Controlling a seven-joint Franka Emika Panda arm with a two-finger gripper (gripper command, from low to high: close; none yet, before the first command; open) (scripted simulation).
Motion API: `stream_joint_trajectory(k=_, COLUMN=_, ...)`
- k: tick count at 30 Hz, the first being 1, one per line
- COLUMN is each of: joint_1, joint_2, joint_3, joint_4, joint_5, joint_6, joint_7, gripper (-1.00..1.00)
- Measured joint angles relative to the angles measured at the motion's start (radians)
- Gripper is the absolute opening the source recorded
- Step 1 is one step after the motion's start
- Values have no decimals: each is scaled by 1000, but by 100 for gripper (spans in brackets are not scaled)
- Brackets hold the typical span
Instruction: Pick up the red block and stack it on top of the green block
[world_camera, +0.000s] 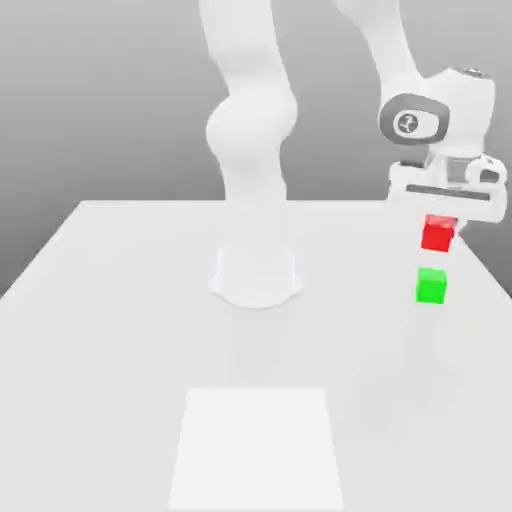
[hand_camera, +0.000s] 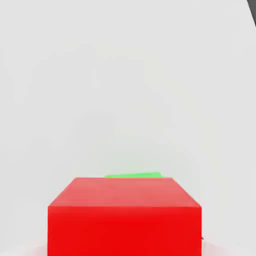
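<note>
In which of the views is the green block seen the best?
The exterior view shows the green block best: it appears there as a whole cube, standing on the white table. The hand view gives just a thin green strip, because the red block hides the rest.

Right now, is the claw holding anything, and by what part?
Yes, the red block, seemingly by its opposite sides; the exact contact spots can't be told.

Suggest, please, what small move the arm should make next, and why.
I would probably ease the gripper a little further over the green block before lowering: the red block is held above it with a gap between, and in the hand view only a green sliver peeks past the red one, so the alignment looks close but unproven.
</note>
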Motion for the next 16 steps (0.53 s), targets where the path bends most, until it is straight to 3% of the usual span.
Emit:
stream_joint_trajectory(k=8, joint_1=14, joint_2=92, joint_3=2, joint_4=7, joint_5=55, joint_6=61, joint_7=-40, gripper=-100)
stream_joint_trajectory(k=16, joint_1=2, joint_2=168, joint_3=-7, joint_4=5, joint_5=-28, joint_6=140, joint_7=17, gripper=-100)
